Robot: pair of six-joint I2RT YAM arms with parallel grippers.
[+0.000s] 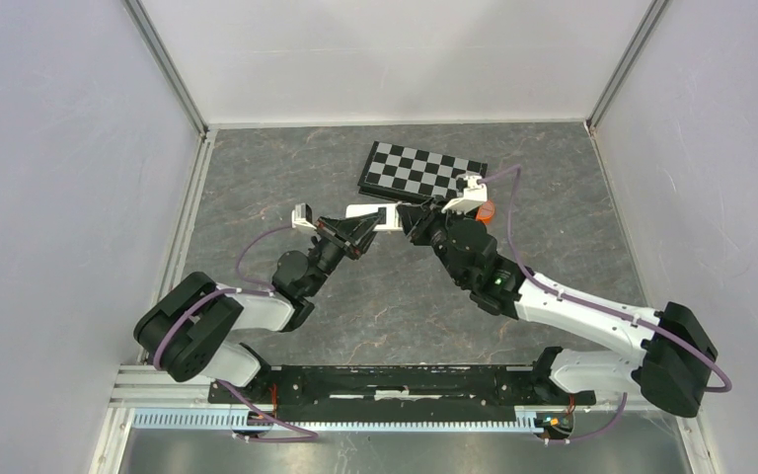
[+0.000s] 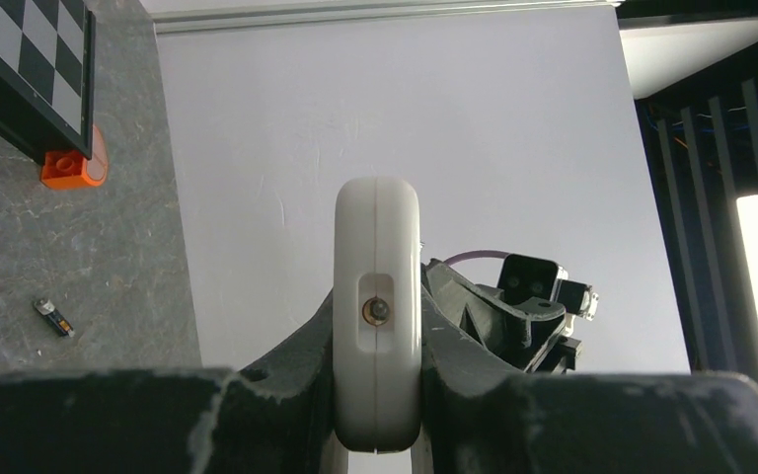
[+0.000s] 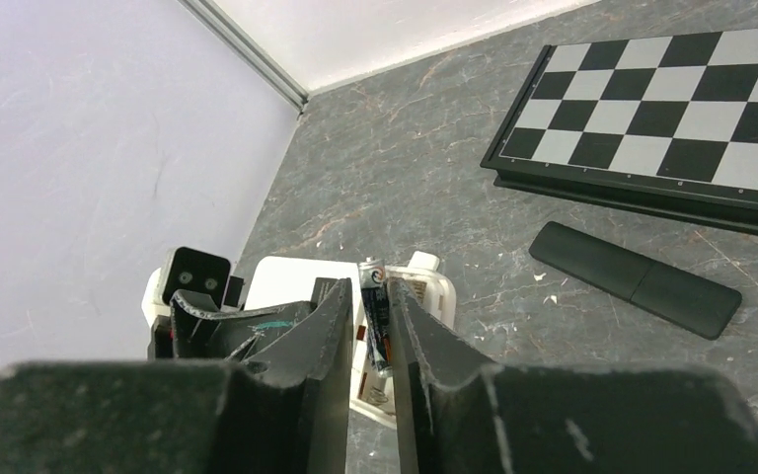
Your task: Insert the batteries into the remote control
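Left gripper is clenched on the white remote, gripping its sides, end facing the wrist camera. Right gripper pinches one battery lengthwise, just over what looks like the remote's open bay; not seated as far as I can tell. Spare battery lies on the table, left of the remote in the left wrist view. Black remote and checkerboard sit well beyond the white remote, not needed. Step in hand: insert the cell. Line the battery axis up with the slot and check polarity (marks too small to read). Push the spring end in first, then tip the other end down. Left arm braces the remote; let go only once seated.
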